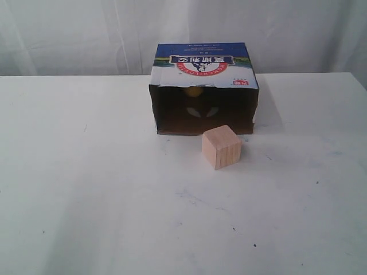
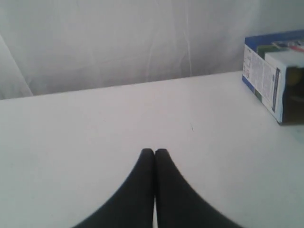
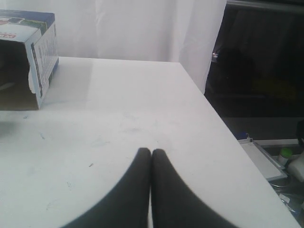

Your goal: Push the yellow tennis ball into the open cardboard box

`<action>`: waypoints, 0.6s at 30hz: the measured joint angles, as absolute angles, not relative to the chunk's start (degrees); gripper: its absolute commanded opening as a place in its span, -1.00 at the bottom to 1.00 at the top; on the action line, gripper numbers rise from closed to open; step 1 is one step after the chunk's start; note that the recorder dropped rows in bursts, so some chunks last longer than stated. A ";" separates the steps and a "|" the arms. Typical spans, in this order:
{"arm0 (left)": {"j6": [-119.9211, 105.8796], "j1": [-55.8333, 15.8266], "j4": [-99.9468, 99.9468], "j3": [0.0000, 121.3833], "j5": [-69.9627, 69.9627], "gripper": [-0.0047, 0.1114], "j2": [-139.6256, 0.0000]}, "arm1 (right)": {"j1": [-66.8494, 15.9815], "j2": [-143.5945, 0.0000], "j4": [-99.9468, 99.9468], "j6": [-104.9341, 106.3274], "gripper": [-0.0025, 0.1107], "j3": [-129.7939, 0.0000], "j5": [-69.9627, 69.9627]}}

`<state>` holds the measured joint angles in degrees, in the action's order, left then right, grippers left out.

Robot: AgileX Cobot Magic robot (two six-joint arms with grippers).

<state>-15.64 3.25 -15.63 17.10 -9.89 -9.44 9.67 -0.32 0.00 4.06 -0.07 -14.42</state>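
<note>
The open cardboard box (image 1: 203, 63) lies on its side at the back middle of the table, blue on top, with its dark opening facing the front. Deep inside it, the yellow tennis ball (image 1: 193, 91) shows as a yellow patch just under the upper edge, partly hidden. Neither gripper appears in the exterior view. In its own wrist view, my left gripper (image 2: 154, 151) is shut on nothing over bare table, with the box (image 2: 270, 78) well off to one side. My right gripper (image 3: 151, 151) is shut and empty too, far from the box (image 3: 40, 52).
A light wooden cube (image 1: 221, 146) stands just in front of the box opening, toward its right side. The white table (image 1: 86, 172) ends at an edge (image 3: 223, 123) beside my right gripper, with dark floor and clutter beyond. White curtains hang behind.
</note>
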 measured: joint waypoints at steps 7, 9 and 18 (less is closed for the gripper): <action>-9.16 3.25 -15.63 14.78 -21.30 -0.92 -9.31 | 9.67 -0.32 0.00 4.06 -0.96 -0.07 -14.42; -8.52 3.25 -15.53 12.74 -20.95 -0.92 -9.31 | 9.67 -0.32 0.00 4.06 -0.96 -0.07 -14.42; -7.80 3.25 -12.10 0.81 -12.08 -0.92 -8.48 | 9.67 -0.32 0.00 4.06 -0.96 -0.07 -14.42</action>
<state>-7.80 3.25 -12.10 0.81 -12.08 -8.48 9.67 -0.32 0.00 4.06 -0.07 -14.42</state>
